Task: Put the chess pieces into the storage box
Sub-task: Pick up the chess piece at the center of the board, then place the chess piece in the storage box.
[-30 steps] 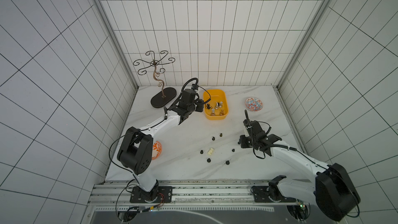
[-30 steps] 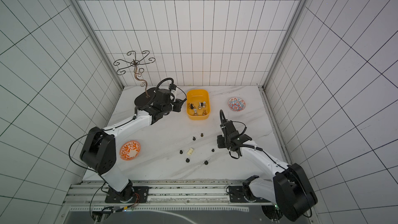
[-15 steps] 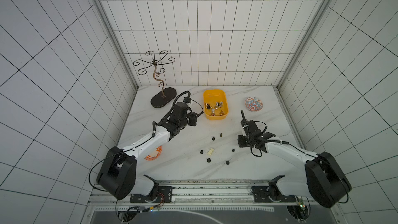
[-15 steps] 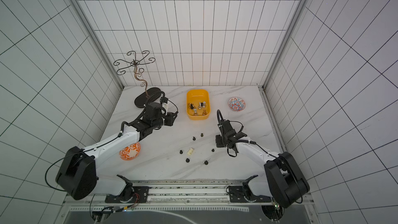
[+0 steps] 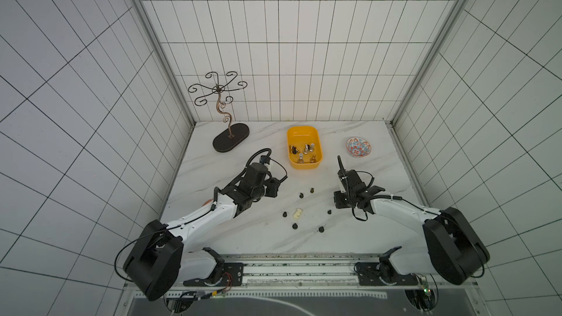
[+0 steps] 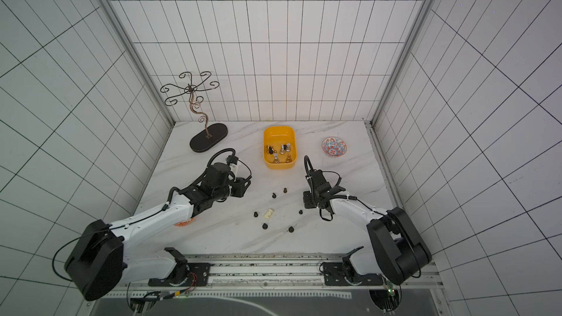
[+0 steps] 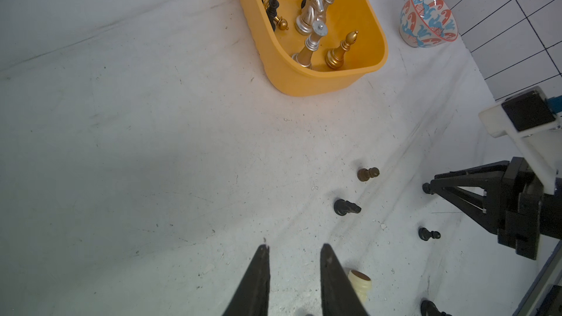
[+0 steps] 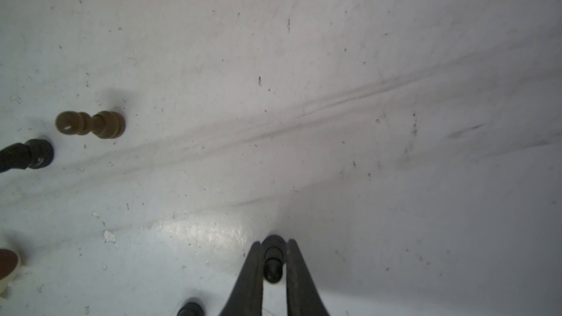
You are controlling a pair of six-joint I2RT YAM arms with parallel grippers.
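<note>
Half done at most, judging by five or so metallic chess pieces [image 7: 310, 13] in the storage box [image 5: 302, 133] against seven loose on the counter [image 5: 258, 238]. Holding an eighth in the right end effector [image 8: 273, 243]: fingers [image 8: 255, 269] pressed to both sides of a small black pawn [image 8: 272, 264], long axis in line with them, wider end at the tips, low at the counter; cannot tell whether lifted clear. Well apart from the box there, which lies beyond that end effector toward the back wall [image 5: 289, 56] and a little toward the left arm's side, outside its wrist view. Nearer the box but empty: left end effector [image 7: 295, 247], slightly parted, with the cream-white piece [image 7: 360, 282] lying just beside one finger, outside the gap. Open counter along most of the way; only a brown pawn [image 8: 91, 124] and a black piece [image 8: 30, 153], both standing upright, off to the left arm's side of the line. Little risk from the patterned bowl [image 5: 358, 147], set apart beside the box. Likely needs a lift first, then clearance over the near wall, minding the pieces crowded at that end.
</note>
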